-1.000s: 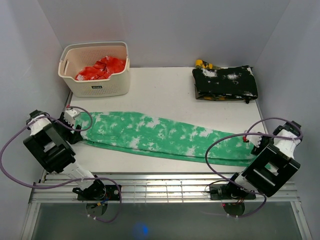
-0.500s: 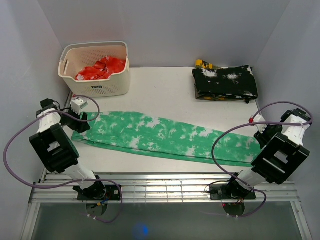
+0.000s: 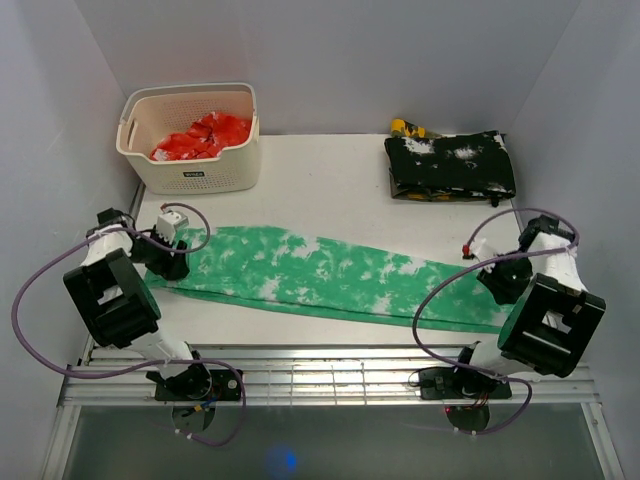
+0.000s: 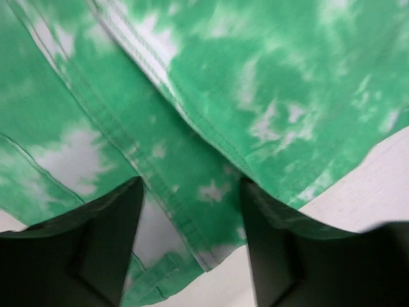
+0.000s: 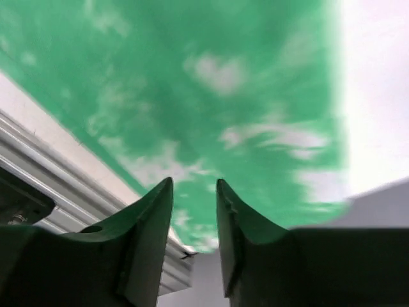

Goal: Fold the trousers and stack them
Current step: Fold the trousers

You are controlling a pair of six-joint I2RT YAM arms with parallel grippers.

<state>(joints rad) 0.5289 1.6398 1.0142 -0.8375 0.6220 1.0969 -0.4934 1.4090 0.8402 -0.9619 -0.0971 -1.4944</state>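
Note:
The trousers (image 3: pixel 320 272), bright green with white blotches, lie flat and stretched across the table from left to right. My left gripper (image 3: pixel 172 262) is over their left, waist end. In the left wrist view it (image 4: pixel 192 192) is open, with the waistband seams and a belt loop of the trousers (image 4: pixel 211 109) between its wide-spread fingers. My right gripper (image 3: pixel 497 282) is over their right, leg end. In the right wrist view it (image 5: pixel 193 192) is open with a narrow gap, and the trousers (image 5: pixel 192 77) are blurred just beyond the fingertips.
A cream basket (image 3: pixel 190 175) holding red cloth stands at the back left. A black white-speckled folded garment (image 3: pixel 450 165) lies at the back right, with a small yellow object (image 3: pixel 408 127) behind it. A metal rail (image 3: pixel 320 365) runs along the near table edge.
Both grippers have moved inward from the table's sides onto the trousers' ends: the left one right, over the waist, and the right one left, over the leg end.

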